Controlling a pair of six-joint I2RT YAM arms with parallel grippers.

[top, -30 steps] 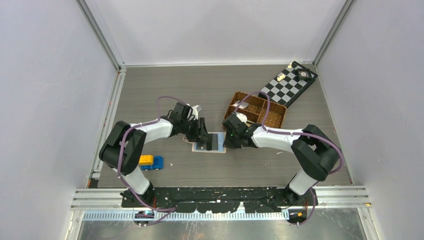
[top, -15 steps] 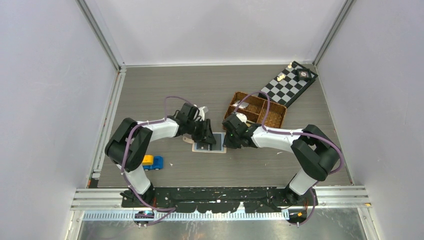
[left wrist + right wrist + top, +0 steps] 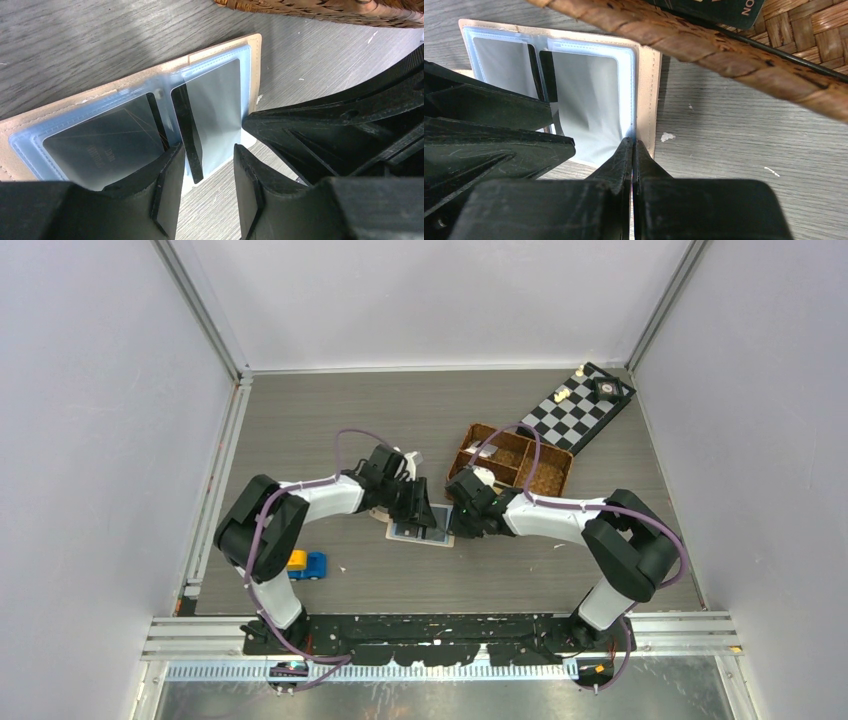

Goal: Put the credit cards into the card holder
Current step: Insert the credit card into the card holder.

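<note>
Card holder (image 3: 425, 533) lying open on table (image 3: 330, 430). Right gripper (image 3: 633, 141) pinching shut on its outer pocket edge. Left gripper (image 3: 206, 156) hovering part open, straddling black card (image 3: 189, 135) at the fold, not clamping it. Print on pocketed grey card (image 3: 105, 140) illegible.

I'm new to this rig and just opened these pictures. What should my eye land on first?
Dead centre lies the card holder, spread open with its pale pockets facing up. The right end effector is shut on the holder's pocket edge, while the left end effector stands open around a dark card lying flat, mostly pocketed, with a strip showing at the holder's middle. Just behind, to the right, sits a brown woven basket.
</note>
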